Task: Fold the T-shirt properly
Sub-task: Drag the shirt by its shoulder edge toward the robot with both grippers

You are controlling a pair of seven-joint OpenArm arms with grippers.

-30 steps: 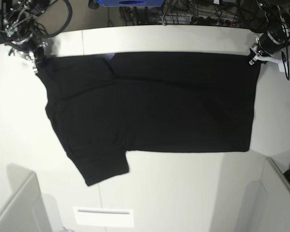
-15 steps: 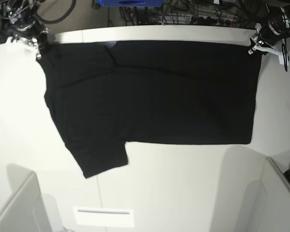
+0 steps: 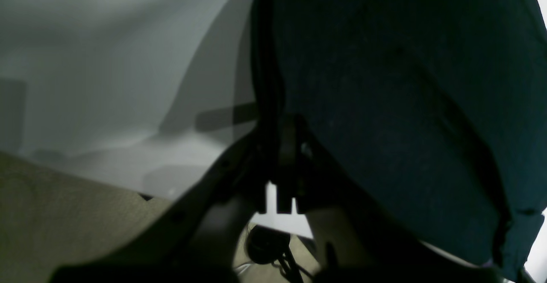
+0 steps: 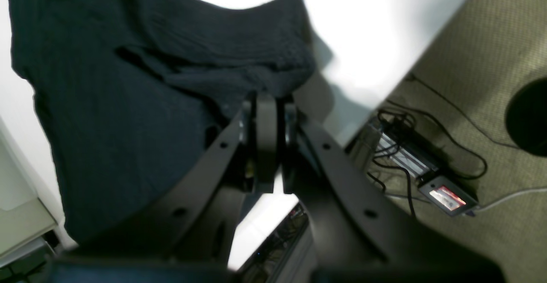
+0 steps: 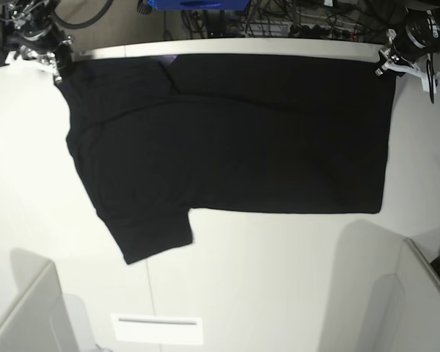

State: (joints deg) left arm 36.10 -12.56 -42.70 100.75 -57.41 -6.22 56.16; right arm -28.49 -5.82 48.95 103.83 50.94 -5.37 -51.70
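Observation:
The black T-shirt (image 5: 227, 139) is spread plain side up, its far edge held up off the white table (image 5: 279, 279), one sleeve pointing to the front left. My left gripper (image 5: 387, 67) is shut on its far right corner; in the left wrist view the jaws (image 3: 284, 146) pinch the cloth's edge (image 3: 406, 103). My right gripper (image 5: 59, 64) is shut on the far left corner; in the right wrist view the jaws (image 4: 267, 103) pinch bunched cloth (image 4: 171, 82). Both held corners are in the air near the table's far edge. No print shows.
Cables and a power strip (image 5: 301, 22) lie on the floor behind the table, with a blue object (image 5: 198, 4) at the top. A white slab (image 5: 158, 328) lies at the front. Grey panels stand at the front left (image 5: 22, 315) and front right (image 5: 418, 301).
Both grippers have moved away toward the table's far edge, dragging the shirt with them. The shirt's far edge is now held in the air near the table's far edge and its near edge has shifted back.

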